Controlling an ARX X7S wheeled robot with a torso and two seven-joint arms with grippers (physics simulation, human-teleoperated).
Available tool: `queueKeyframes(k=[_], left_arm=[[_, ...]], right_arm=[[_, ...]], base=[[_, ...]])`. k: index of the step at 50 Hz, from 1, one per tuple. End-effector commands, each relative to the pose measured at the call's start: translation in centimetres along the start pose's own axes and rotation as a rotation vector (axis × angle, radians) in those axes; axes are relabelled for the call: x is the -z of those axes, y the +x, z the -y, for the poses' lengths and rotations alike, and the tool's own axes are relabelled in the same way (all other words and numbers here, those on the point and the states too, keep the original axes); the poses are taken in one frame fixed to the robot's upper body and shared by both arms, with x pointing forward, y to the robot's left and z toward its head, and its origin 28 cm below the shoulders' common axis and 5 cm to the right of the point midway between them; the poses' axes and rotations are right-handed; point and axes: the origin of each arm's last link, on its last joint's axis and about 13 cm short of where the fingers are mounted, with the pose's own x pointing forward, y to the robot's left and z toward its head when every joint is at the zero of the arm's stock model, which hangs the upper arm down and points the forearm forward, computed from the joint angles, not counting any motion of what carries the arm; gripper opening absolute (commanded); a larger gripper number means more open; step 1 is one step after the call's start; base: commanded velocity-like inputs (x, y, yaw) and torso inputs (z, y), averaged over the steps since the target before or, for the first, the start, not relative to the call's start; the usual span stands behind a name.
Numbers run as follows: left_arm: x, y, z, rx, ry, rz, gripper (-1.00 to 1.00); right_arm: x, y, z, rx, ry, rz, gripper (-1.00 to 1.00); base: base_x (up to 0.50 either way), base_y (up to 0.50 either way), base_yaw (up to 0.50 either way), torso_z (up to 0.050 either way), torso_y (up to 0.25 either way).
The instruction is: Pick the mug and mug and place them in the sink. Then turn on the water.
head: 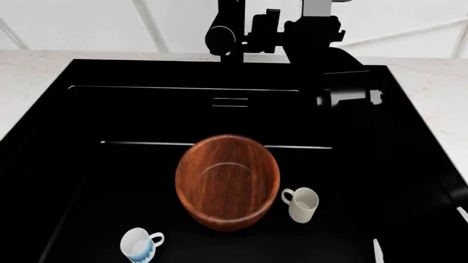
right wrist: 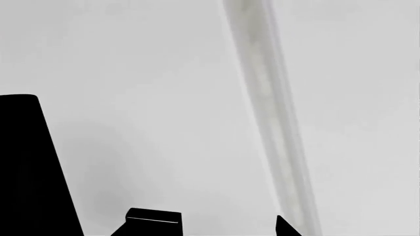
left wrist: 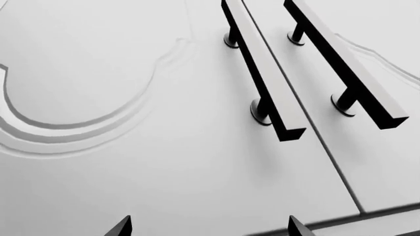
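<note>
Both mugs are on the floor of the black sink (head: 146, 76). The white mug with the blue pattern (head: 137, 245) is at the front left. The plain cream mug (head: 303, 205) is right of a wooden bowl. My right arm reaches over the sink's back right to the black tap (head: 222, 36). My right gripper (head: 272, 26) is beside the tap, by the wall. In the right wrist view the gripper (right wrist: 217, 227) is open with the tap's black handle between its tips, and a black column (right wrist: 26, 167) stands beside it. My left gripper (left wrist: 208, 228) is open and empty, facing white cabinet doors.
A large brown wooden bowl (head: 227, 181) sits in the middle of the sink. Pale stone counter (head: 29, 71) flanks the basin, and a white tiled wall (head: 73, 22) rises behind it. Two black bar handles (left wrist: 262, 73) stick out from the cabinet doors near my left gripper.
</note>
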Motion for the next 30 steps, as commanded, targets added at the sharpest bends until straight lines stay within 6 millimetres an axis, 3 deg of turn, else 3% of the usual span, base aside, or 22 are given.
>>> queueKeyframes(k=[1,30], left_arm=[[0.09,-0.06,-0.01,-0.002,0.001,-0.002,1.0],[-0.06,0.0,0.02,0.009,0.014,0.013,1.0]], right_arm=[[0.4,-0.04,0.37,0.034,-0.001,-0.002,1.0],[0.03,0.01,-0.36,-0.036,0.011,0.005,1.0]], base=[[0.0,0.0,0.0,0.0,0.0],[0.0,0.0,0.0,0.0,-0.014]])
